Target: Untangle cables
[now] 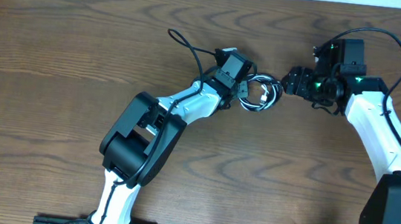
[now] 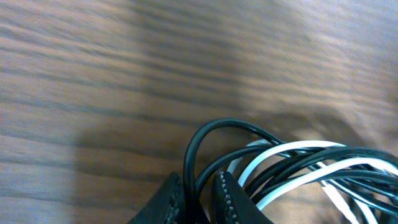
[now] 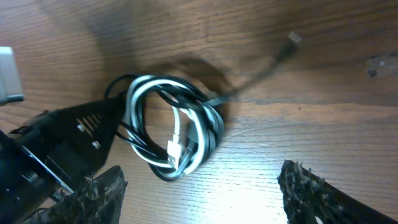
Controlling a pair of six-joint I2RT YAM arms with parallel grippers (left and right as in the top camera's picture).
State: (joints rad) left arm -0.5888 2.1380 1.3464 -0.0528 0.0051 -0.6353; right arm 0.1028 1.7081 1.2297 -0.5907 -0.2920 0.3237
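The left gripper (image 2: 198, 188) is pinched narrow on a black loop of the cables (image 1: 259, 94) — the bundle is sat on the table (image 1: 57, 52) between both arms. The right gripper (image 3: 200, 171) is spread wide, nothing held. A loose plug end (image 3: 293, 38) is seen from the right wrist and from overhead.

Glossy, smooth plastic-looking sheath on black and white cables (image 2: 298, 148) between left fingers (image 2: 235, 200): matt black, edged with fine ridges. Under fingers, dark wood-grain counter (image 2: 124, 74), smooth, faintly shiny.
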